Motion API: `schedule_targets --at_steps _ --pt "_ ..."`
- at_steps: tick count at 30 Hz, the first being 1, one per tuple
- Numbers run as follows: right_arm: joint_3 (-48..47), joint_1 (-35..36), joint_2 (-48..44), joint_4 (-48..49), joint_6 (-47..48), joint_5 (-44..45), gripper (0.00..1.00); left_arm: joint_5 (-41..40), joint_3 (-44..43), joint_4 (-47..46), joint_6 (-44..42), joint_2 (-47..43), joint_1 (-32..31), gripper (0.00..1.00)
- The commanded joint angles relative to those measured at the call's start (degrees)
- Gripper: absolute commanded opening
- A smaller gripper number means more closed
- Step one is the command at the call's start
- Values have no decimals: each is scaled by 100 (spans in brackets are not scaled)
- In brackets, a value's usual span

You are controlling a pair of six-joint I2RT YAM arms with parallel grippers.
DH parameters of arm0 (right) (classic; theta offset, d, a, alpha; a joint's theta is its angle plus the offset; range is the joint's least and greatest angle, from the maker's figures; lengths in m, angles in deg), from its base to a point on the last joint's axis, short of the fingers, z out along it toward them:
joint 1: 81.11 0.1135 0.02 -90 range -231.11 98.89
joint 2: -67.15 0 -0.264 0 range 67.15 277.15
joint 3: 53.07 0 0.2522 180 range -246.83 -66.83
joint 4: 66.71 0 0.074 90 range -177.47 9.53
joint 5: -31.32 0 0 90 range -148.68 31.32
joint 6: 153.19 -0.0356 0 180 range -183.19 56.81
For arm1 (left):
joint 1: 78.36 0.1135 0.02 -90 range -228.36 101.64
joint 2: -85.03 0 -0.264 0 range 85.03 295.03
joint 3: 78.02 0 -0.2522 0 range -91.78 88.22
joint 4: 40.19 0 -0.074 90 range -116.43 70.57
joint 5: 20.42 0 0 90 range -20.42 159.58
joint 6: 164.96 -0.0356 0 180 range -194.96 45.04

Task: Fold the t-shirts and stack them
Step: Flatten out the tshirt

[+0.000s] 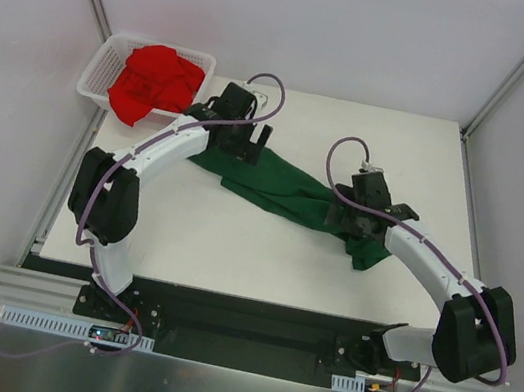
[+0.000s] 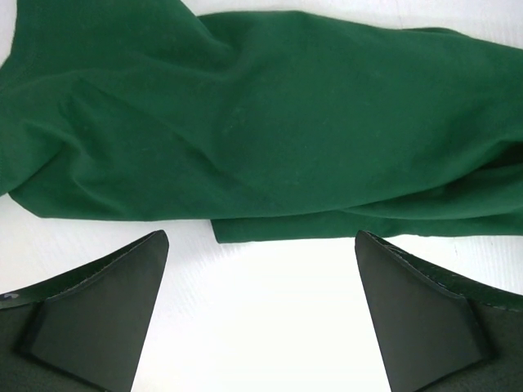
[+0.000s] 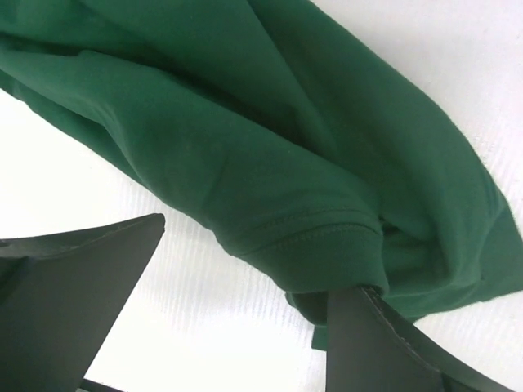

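Observation:
The dark green t-shirt (image 1: 274, 186) lies stretched in a rumpled band across the middle of the white table (image 1: 233, 247). The bright red t-shirt (image 1: 158, 79) is heaped in the white mesh basket (image 1: 94, 77) at the back left. My left gripper (image 1: 244, 142) (image 2: 261, 235) is open just short of the green t-shirt's (image 2: 270, 122) edge, with only bare table between its fingers. My right gripper (image 1: 364, 224) (image 3: 260, 255) is open over the shirt's right end. A hemmed sleeve (image 3: 327, 245) reaches between its fingers and drapes over the tip of the right finger (image 3: 384, 343).
The basket overhangs the table's back left corner. Grey walls with metal posts close in the back and sides. A black rail (image 1: 240, 319) with both arm bases runs along the near edge.

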Motion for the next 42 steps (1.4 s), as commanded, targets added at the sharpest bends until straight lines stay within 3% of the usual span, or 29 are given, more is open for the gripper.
schedule_targets --at_steps 1,9,18,34,42 --pt "57 -117 0 324 -176 -415 88 164 146 -46 317 93 0 99" --pt "110 -222 -79 403 -141 -529 89 684 910 -722 766 -13 105 97" --pt "128 -257 -185 342 -62 -485 90 518 1631 -1162 916 -171 501 96" --pt "119 -249 -62 316 26 -529 90 798 1412 -1636 696 40 1528 95" --pt "5 -257 62 280 52 -538 90 799 1192 -1900 520 382 1740 95"
